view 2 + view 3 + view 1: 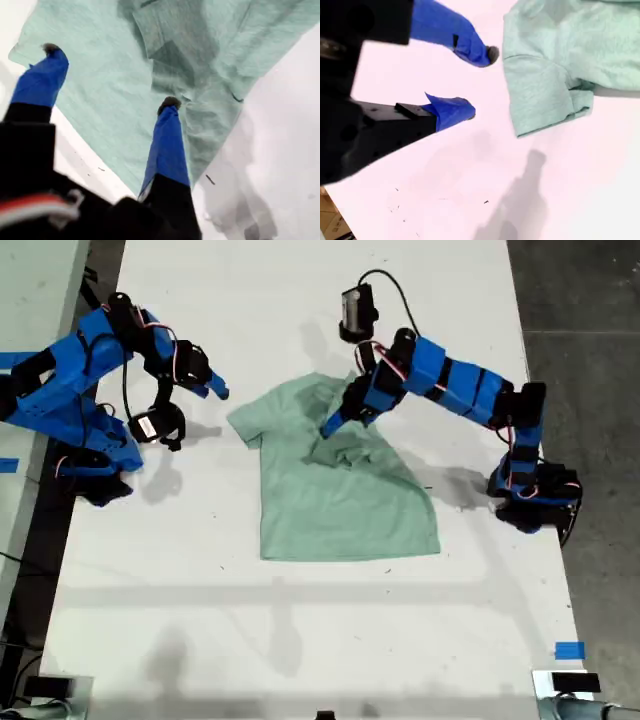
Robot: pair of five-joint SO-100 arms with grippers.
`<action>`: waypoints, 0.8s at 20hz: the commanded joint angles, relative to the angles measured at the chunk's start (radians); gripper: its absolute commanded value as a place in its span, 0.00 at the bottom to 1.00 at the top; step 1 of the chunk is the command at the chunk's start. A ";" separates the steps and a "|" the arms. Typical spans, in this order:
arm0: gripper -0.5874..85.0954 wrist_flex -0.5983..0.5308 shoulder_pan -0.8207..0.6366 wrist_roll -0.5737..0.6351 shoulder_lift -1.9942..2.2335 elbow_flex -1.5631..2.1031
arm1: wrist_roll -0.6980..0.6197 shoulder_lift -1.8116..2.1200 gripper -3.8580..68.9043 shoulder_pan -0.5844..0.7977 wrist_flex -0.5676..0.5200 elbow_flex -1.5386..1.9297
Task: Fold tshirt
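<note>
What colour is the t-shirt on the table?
Plain pale mint green t-shirt, no print; clearest in the exterior view.

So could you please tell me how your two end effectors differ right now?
My first gripper is over the tshirt, jaws wide open with one fingertip at the bunched cloth; my second gripper is over bare table beside a sleeve, touching nothing, jaws less spread. Both end effectors are blue, open and empty.

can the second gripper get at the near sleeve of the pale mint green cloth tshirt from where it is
Probably yes: my second gripper is open over bare white table, and the tshirt's sleeve lies just beyond its tips with nothing between.
</note>
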 commanded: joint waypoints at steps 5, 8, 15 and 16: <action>0.31 -0.129 -0.011 0.009 -0.044 0.037 | 0.011 0.261 0.51 -0.002 0.003 0.189; 0.32 -0.310 -0.064 0.037 -0.178 0.152 | 0.029 0.287 0.51 -0.031 0.002 0.215; 0.32 -0.508 -0.127 0.067 -0.606 0.130 | 0.084 0.462 0.51 -0.077 0.000 0.325; 0.32 -0.500 -0.127 0.066 -0.652 0.117 | 0.092 0.495 0.51 -0.078 -0.005 0.354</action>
